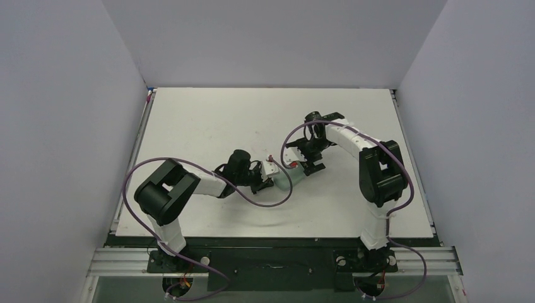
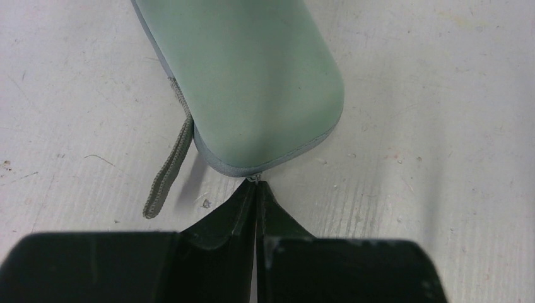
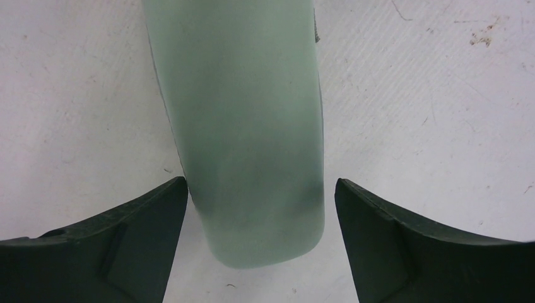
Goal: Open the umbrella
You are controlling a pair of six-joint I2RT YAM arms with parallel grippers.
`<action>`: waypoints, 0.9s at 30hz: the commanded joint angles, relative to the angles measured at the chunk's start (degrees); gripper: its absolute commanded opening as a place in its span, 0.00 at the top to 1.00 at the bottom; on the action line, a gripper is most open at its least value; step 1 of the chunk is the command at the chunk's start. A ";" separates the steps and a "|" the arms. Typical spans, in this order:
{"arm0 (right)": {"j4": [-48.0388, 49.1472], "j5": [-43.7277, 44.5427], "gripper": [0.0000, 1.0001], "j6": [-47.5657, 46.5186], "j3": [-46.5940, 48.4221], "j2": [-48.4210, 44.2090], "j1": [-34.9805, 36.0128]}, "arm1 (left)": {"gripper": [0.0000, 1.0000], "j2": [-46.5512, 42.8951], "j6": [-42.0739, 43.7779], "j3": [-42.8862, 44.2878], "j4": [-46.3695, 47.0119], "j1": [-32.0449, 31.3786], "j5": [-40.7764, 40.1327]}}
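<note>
Left wrist: smooth rounded umbrella case (image 2: 252,76)

Plain pale grey walls (image 1: 265,38) are enclosing a flat white scuffed tabletop (image 1: 202,120) on three sides, while a silver aluminium rail (image 1: 120,260) is running along its near edge

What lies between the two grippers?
The pale green case lies there, left gripper at one end, right gripper at the other; the top view shows it.

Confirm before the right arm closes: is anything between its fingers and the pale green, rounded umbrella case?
Nothing visible. The open right gripper straddles the pale green, rounded umbrella case; only white table shows in both gaps.
</note>
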 commanded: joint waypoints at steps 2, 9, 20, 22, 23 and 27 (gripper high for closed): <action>-3.70 4.20 0.19 0.74 2.13 0.05 0.53 | 1.00 -1.15 0.28 -1.91 1.39 0.19 0.77; -3.97 6.44 0.33 1.69 -1.53 -1.71 1.06 | 1.00 -3.34 0.27 -4.54 3.58 -0.84 0.08; -3.18 4.57 0.52 10.73 -4.62 -3.94 0.90 | 1.00 -3.65 -4.48 -6.73 9.86 -4.65 -5.00; -2.99 4.26 0.53 10.65 -5.77 -4.57 0.90 | 1.00 -3.19 -5.77 -6.87 10.79 -4.20 -6.27; -2.93 4.12 0.54 10.82 -5.95 -4.76 0.96 | 1.00 -2.96 -5.87 -7.24 11.23 -4.11 -6.45; -3.04 3.79 0.58 13.56 -6.14 -4.77 0.99 | 1.00 -3.26 -4.71 -7.77 12.60 -4.82 -6.07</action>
